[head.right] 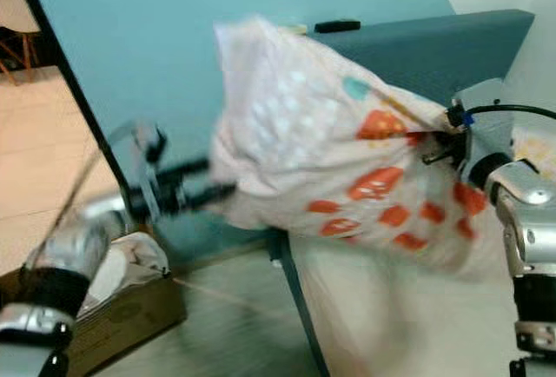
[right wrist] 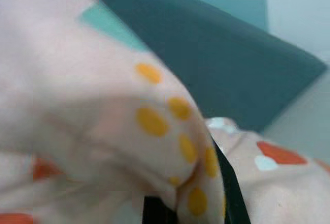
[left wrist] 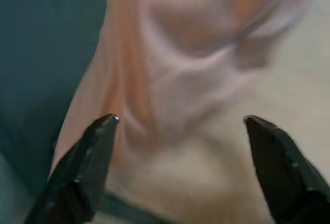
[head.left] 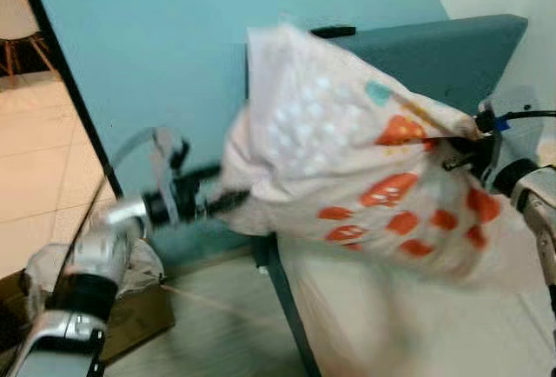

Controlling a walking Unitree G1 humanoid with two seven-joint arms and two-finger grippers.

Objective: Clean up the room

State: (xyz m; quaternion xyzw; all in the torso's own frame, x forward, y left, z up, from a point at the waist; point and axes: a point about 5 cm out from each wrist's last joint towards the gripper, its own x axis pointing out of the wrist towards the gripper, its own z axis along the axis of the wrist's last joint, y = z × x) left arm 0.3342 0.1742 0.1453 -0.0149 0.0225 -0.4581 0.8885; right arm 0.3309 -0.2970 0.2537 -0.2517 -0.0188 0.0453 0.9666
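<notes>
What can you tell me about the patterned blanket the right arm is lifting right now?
The blanket is soft pale pink cloth printed with orange-red shapes, white dots and a teal patch. It hangs bunched and raised in the air above the bed, in front of the dark teal headboard. The right gripper is clamped on its right edge, cloth wrapped over the fingers. The left gripper reaches toward its lower left side with fingers spread, clear of the fabric. Motion blur hides finer detail.
</notes>
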